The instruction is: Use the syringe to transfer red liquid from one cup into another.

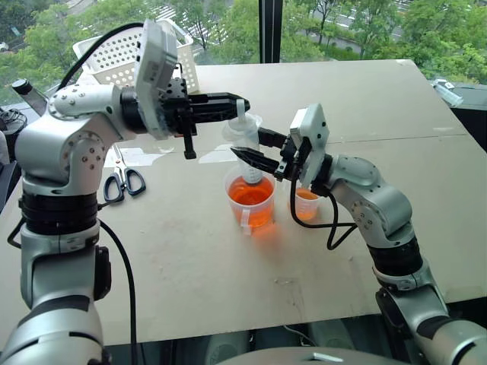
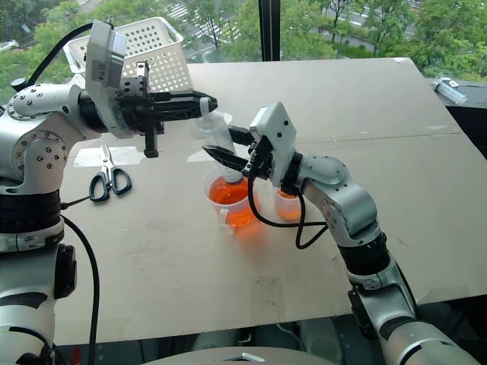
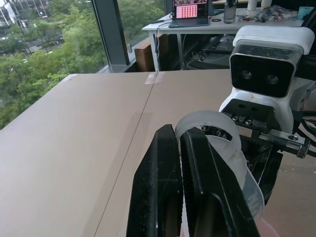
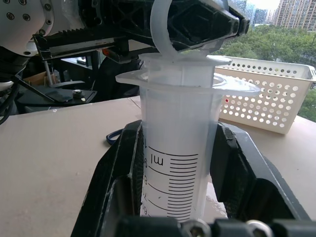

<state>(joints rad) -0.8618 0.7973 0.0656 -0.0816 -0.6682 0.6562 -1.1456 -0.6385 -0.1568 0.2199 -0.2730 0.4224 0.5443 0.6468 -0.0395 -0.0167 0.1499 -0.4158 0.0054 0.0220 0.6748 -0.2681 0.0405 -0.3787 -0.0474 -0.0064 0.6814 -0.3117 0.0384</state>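
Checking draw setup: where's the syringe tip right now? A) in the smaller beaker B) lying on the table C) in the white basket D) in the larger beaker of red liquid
D: the syringe, held upright by the right gripper, points down into the larger beaker of red liquid, with the left gripper shut on its plunger ring.

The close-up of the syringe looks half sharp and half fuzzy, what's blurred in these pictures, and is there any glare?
Right wrist view: the syringe and its printed marks are crisp, the basket and trees softer. Left wrist view: the black fingers blur at the bottom edge, while the table stays clear. Left eye view: even daylight from the windows, the red liquid in the large cup glowing, no harsh glare.
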